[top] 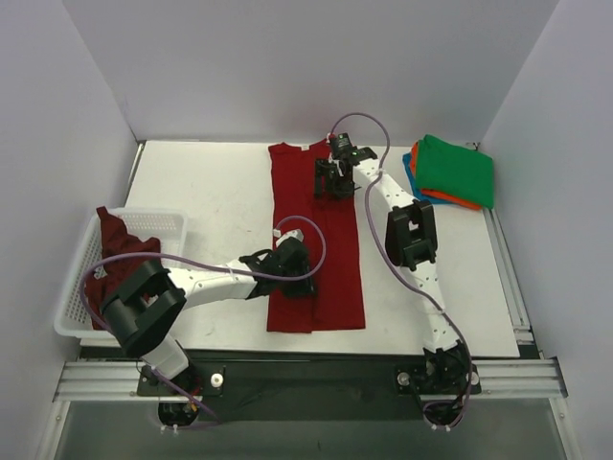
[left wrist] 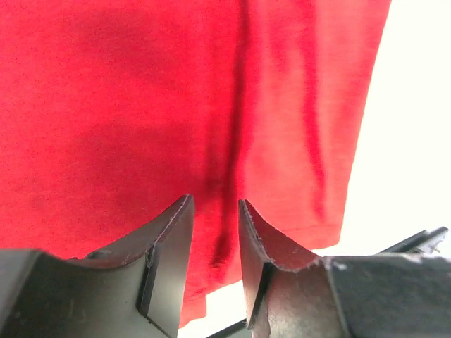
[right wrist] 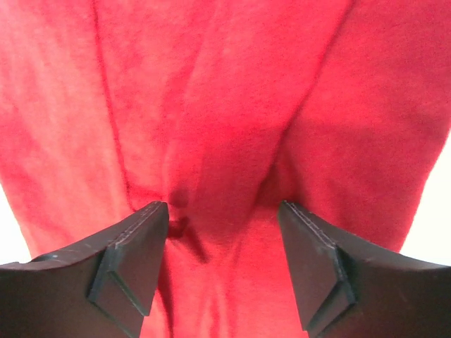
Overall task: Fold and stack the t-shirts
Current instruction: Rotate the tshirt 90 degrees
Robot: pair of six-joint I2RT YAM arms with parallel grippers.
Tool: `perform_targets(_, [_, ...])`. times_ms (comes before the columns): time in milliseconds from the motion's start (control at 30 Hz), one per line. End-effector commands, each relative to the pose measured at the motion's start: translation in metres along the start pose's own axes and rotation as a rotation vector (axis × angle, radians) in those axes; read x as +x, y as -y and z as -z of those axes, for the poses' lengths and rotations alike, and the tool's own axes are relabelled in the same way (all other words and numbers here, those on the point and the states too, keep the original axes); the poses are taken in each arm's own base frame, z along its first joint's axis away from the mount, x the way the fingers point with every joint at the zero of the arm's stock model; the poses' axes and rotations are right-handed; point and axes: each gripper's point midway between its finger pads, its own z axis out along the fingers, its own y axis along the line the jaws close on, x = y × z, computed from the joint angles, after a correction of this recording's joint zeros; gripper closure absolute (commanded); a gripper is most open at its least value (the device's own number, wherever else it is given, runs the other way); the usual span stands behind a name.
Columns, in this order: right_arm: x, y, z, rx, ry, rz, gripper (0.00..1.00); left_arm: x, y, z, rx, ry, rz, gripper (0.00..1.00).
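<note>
The bright red t-shirt (top: 330, 249) lies on the white table as a long narrow strip, folded lengthwise. My left gripper (top: 299, 276) is on its lower left part. In the left wrist view its jaws (left wrist: 215, 201) are partly open, with the red cloth (left wrist: 141, 105) showing between them. My right gripper (top: 330, 190) is on the shirt's upper part. In the right wrist view it (right wrist: 223, 205) is wide open, tips down on puckered red cloth (right wrist: 225, 84). The maroon t-shirt (top: 115, 251) lies crumpled in the basket. The folded green t-shirt (top: 458, 168) tops the orange (top: 442, 198) and blue (top: 410, 171) ones.
The white mesh basket (top: 163, 222) stands at the table's left edge. The folded stack sits at the back right corner. White walls close in the left, back and right sides. The arm bases and a metal rail run along the near edge.
</note>
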Motion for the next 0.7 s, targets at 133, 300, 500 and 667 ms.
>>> perform_targets(133, [-0.032, -0.012, 0.106, -0.009, 0.118, 0.022, 0.32, -0.039, 0.049, 0.031, 0.144, 0.099, -0.056, 0.55])
perform_targets(300, [0.001, 0.002, 0.178, 0.031, 0.141, -0.08, 0.33, -0.032, 0.04, 0.029, 0.102, 0.073, -0.109, 0.55])
perform_targets(500, [0.107, 0.019, 0.202, 0.031, 0.109, -0.155, 0.45, 0.0, 0.027, 0.016, 0.128, -0.005, -0.17, 0.43])
perform_targets(667, [0.17, 0.03, 0.215, 0.018, 0.123, -0.18, 0.5, 0.013, 0.028, 0.006, 0.146, -0.06, -0.19, 0.44])
